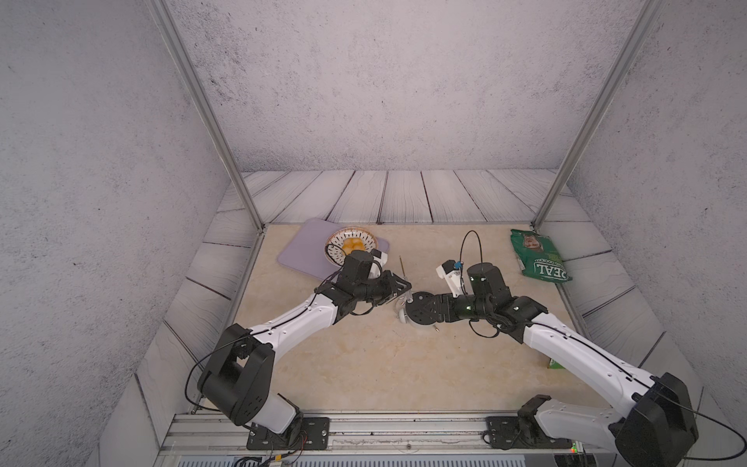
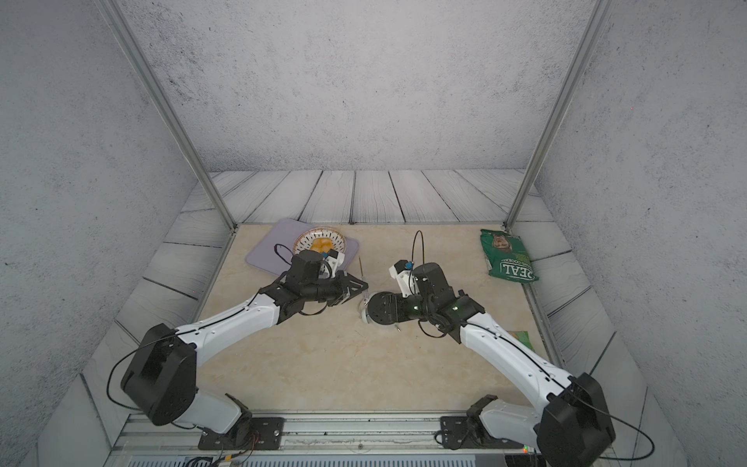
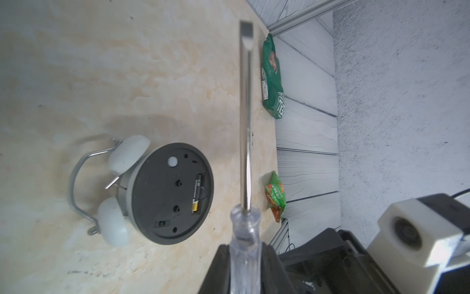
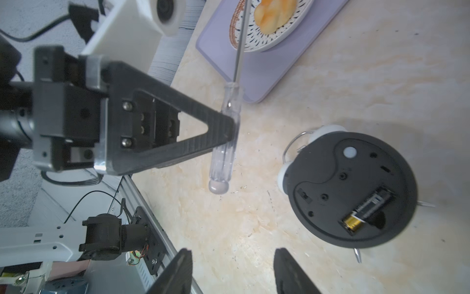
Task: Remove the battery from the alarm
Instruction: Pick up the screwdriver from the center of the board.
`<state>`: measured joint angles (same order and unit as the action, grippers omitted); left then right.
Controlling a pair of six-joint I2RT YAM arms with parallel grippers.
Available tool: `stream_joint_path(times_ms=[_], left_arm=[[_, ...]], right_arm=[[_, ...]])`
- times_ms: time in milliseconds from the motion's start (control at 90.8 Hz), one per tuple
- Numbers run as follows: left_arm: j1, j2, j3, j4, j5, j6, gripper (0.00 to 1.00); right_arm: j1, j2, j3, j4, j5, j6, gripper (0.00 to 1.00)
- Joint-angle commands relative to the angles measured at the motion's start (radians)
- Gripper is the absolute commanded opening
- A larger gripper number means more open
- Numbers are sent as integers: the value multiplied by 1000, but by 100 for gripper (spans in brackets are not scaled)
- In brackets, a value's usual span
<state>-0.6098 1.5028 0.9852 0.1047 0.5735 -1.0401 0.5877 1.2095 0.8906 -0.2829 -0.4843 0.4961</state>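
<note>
While left fingers [image 4: 216, 127] pinch the screwdriver [image 3: 245, 127] beside the alarm [image 4: 351, 178], spread right fingers [image 4: 290, 275] may slip off its sunken battery [image 4: 368, 208].

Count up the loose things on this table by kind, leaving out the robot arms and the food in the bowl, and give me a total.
Alarm clock: 1
Battery, in the clock's back: 1
Screwdriver: 1
Patterned bowl: 1
Purple mat: 1
Green packets: 2
Total: 7
</note>
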Motion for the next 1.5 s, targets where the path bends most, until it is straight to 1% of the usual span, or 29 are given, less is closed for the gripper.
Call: stream_joint_path(times_ms=[0,187,330,429,506,528,583,617,705,782,815,870,914,980,1035,1123,1255,1343,1409,1486], left_arm=[[-18,-22,-7,76,10,-49,1],[-47,-17,3,82,9,-62,2],[-71,-15,13,89,12,-61,2],[-82,-13,12,83,13,-58,2],[-80,-23,7,83,16,-52,6],[-77,-29,8,77,12,-46,7],[-69,-46,18,52,2,-14,14],[-60,-55,28,34,0,10,20],[-21,-86,48,6,26,69,43],[23,-116,52,15,100,116,62],[47,-130,50,29,133,134,71],[87,-142,53,54,194,155,81],[111,-146,60,73,240,164,85],[136,-136,81,88,296,181,87],[140,-117,109,81,320,198,86],[140,-69,154,76,350,203,81],[138,22,221,184,419,143,71],[136,63,260,160,404,144,66],[136,76,275,121,381,160,66],[136,87,286,132,373,151,65]], right_arm=[[14,42,14,82,-21,-8,56],[15,106,51,139,16,-16,53],[14,145,73,157,66,-24,44],[14,146,70,163,99,-39,35],[11,143,80,128,113,-65,22],[11,139,80,120,113,-74,16],[6,125,73,102,110,-98,4],[0,111,65,100,99,-110,0],[-26,78,48,77,38,-136,0],[-72,43,40,49,-35,-147,0],[-93,31,35,46,-86,-145,0],[-134,11,22,50,-170,-140,0],[-159,-2,17,51,-229,-134,0],[-181,-7,16,57,-311,-128,0],[-184,-8,22,60,-346,-125,0],[-184,0,21,112,-399,-87,0],[-184,20,29,163,-453,-48,0],[-184,21,30,183,-467,-36,0],[-184,21,32,185,-472,-32,0],[-184,26,34,197,-486,-21,0]])
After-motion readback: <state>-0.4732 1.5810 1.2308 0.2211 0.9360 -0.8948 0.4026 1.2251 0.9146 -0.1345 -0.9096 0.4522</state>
